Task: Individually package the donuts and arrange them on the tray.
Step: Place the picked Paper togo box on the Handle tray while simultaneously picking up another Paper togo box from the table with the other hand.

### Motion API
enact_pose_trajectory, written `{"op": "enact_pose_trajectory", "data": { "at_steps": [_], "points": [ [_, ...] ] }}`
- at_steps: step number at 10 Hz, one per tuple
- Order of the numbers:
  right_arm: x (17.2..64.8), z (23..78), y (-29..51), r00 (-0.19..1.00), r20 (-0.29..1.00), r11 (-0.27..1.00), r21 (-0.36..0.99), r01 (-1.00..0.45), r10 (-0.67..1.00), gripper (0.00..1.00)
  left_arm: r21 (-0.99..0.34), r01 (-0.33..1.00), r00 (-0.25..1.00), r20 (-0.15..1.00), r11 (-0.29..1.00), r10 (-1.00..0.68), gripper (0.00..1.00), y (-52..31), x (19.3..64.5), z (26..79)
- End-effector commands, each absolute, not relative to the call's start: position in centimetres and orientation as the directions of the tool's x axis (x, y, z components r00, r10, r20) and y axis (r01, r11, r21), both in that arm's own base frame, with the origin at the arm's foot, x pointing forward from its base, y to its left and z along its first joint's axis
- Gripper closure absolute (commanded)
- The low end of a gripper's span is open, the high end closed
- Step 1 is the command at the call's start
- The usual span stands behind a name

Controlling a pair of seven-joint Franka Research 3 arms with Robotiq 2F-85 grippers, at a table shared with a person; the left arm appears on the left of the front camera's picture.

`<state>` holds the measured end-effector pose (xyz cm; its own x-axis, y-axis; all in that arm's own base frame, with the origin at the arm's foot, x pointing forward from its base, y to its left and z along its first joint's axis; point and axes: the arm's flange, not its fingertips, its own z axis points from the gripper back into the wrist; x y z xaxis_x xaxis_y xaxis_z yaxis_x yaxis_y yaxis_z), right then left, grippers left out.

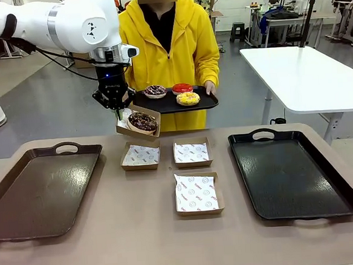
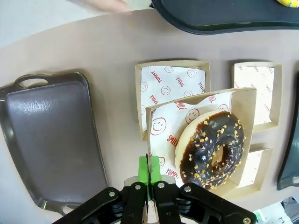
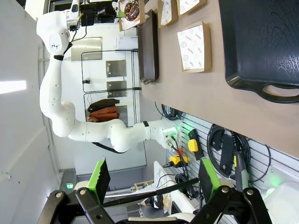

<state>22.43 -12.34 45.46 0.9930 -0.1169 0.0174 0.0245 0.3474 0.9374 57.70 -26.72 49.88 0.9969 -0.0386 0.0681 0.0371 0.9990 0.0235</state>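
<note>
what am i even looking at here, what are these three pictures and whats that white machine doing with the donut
It is a robot with two white arms at a table. The front picture looks across the table at a person holding a small tray with three donuts. The other two pictures come from cameras on each arm's wrist.

The left claw is shut on the edge of a paper-lined cardboard box holding a chocolate donut, lifted above the table. Three empty boxes lie on the table between a brown tray and a black tray. The right claw is open, holds nothing, and hangs off beside the table.
</note>
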Motion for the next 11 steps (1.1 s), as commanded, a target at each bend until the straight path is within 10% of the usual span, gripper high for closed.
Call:
{"op": "enact_pose_trajectory", "data": {
  "at_steps": [1, 11],
  "points": [
    [22.4, 45.5, -12.4, 0.993, 0.011, 0.339, 0.940, 0.029, -0.115, 0.00, 0.029, 0.034, 0.997, 0.069, 0.999, -0.036, 1.00, -26.6, 57.6, 49.8],
    [35.4, 55.4, 3.2, 0.997, -0.076, 0.770, 0.634, 0.070, -0.027, 0.00, -0.052, 0.070, 0.995, -0.065, 0.996, -0.074, 0.99, -14.7, 47.7, 58.8]
  ]
}}
